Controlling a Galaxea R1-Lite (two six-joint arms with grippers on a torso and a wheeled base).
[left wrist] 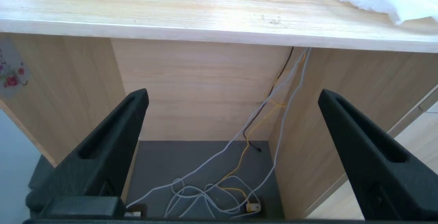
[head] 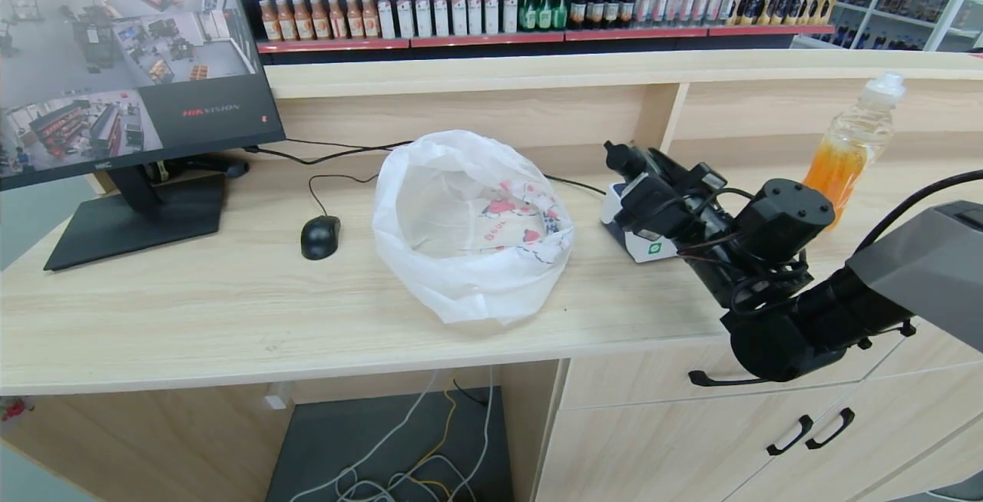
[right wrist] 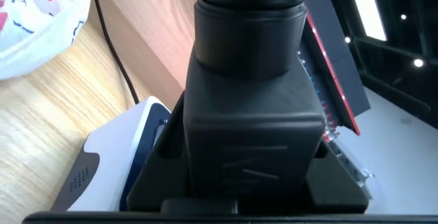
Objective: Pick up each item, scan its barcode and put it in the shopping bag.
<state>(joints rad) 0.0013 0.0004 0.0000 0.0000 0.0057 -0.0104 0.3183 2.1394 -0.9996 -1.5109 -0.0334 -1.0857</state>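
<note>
Right pincer (head: 633,179) pinches a black, square-bodied bottle (right wrist: 250,114) with a round neck just above the pale wooden counter (head: 230,310); left pincer (left wrist: 233,97) is spread wide in front of that counter.

The desk (head: 230,310) is pale wood-grain laminate, smooth and matt, the shopping bag (head: 468,287) thin crinkled translucent white plastic, the juice bottle (head: 848,149) at upper right clear glossy plastic, the dark bottle (right wrist: 250,114) smooth dull-sheened black plastic, the scanner (head: 641,245) glossy white plastic, the mouse (head: 319,237) matt black plastic

Shop: drink shelves (head: 491,39), CCTV monitor (head: 115,49)
</note>
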